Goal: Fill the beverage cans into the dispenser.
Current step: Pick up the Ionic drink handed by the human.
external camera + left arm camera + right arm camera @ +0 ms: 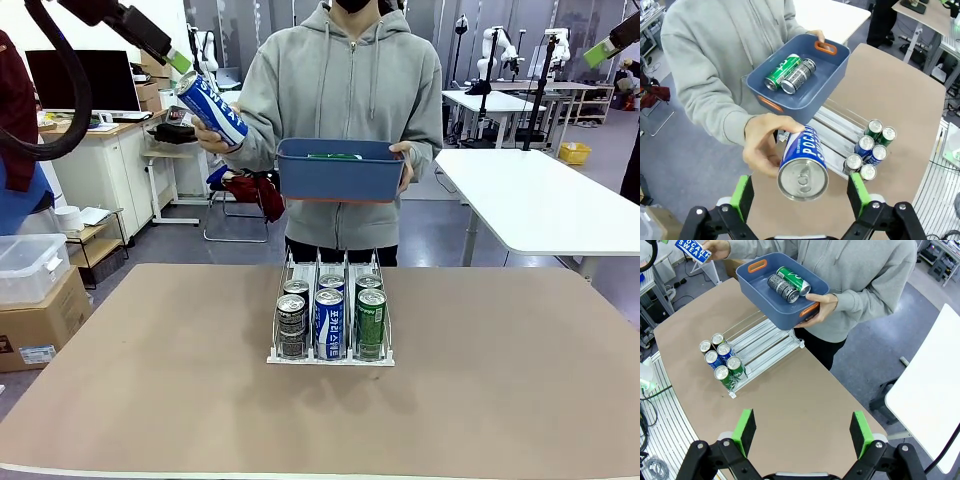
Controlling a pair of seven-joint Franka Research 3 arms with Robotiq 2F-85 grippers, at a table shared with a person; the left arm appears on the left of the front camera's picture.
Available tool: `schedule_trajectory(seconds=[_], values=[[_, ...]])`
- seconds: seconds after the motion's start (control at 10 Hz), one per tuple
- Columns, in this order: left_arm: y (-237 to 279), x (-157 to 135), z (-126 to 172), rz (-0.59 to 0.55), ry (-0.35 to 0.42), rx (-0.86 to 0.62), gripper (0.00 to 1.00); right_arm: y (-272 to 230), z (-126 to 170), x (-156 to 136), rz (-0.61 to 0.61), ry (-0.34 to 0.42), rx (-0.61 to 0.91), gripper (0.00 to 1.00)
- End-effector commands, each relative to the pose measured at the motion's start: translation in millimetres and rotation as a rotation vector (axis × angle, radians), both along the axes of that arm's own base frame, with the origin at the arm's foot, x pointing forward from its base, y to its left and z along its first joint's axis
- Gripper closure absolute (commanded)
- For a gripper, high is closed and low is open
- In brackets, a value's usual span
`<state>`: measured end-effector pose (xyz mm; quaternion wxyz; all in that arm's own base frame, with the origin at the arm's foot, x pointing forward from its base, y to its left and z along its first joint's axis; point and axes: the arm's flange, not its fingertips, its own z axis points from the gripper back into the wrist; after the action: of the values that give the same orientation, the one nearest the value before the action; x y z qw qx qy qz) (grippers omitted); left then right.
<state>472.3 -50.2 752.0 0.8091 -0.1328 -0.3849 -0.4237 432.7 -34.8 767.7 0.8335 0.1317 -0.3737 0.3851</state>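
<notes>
A person's hand holds a blue-and-white beverage can, silver top toward me, just beyond the fingertips of my open left gripper; neither green pad touches it. From the front, that can is tilted just below the left gripper, high at the upper left. The dispenser stands mid-table with several beverage cans at the near end of its lanes. The person's other hand holds a blue tub with a green can and a dark can. My right gripper hangs open, high over the table's right side.
The brown table has free room on both sides of the dispenser. The person stands at the far edge. A white table is behind on the right, and a cardboard box with a clear bin sits off the left edge.
</notes>
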Motion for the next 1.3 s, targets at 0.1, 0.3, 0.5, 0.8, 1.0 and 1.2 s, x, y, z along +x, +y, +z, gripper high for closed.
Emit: schedule_trajectory(seconds=[0.1, 0.3, 0.5, 0.8, 1.0, 1.2], values=[[-7.1, 6.1, -20.6, -0.016, -0.021, 0.041, 0.00, -1.2, -0.4, -0.4, -0.001, 0.000, 0.001, 0.00], [-7.8, 11.2, -26.8, -0.029, -0.011, 0.039, 0.00, -1.2, -0.4, -0.4, -0.001, 0.000, 0.001, 0.00], [-8.8, 15.7, -34.5, -0.041, -0.028, 0.029, 0.00, -1.2, -0.4, -0.4, -0.001, 0.000, 0.001, 0.00], [-9.8, 21.3, -39.2, -0.050, -0.014, 0.014, 0.00, -1.2, -0.4, -0.4, -0.001, 0.000, 0.001, 0.00], [-10.8, 23.4, -42.2, -0.043, -0.009, 0.008, 0.00, -1.2, -0.4, -0.4, -0.001, 0.000, 0.001, 0.00], [-10.9, 22.4, -35.2, -0.033, 0.018, 0.030, 0.00, -1.2, -0.4, -0.4, -0.001, 0.000, 0.001, 0.00]])
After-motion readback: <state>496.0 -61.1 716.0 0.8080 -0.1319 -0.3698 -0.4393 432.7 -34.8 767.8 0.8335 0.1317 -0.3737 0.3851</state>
